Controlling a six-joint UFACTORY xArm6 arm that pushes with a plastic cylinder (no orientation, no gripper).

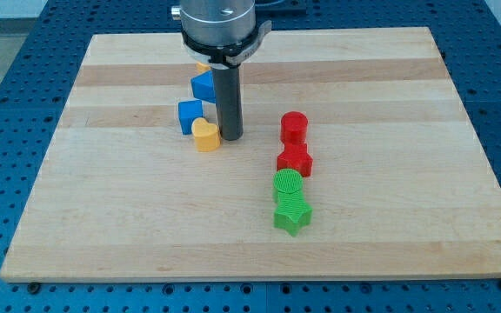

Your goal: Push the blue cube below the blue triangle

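1. Blue cube [190, 115] sits on the wooden board [364, 235], left of centre, directly under the blue triangle [203, 85] as the view runs top to bottom; the two look nearly touching.
2. A yellow heart-shaped block [205, 136] lies just below and right of the blue cube, touching or almost touching it.
3. My tip [230, 137] rests on the board right beside the yellow heart, on its right edge, apparently in contact. The rod has no jaws and grasps nothing.
4. A small piece of another yellow block [201, 66] shows above the blue triangle, mostly hidden by the arm's mount.
5. Well to the right stands a column of four blocks: a red cylinder [294, 127], a red block [295, 161], a green cylinder [287, 184] and a green star [291, 215].
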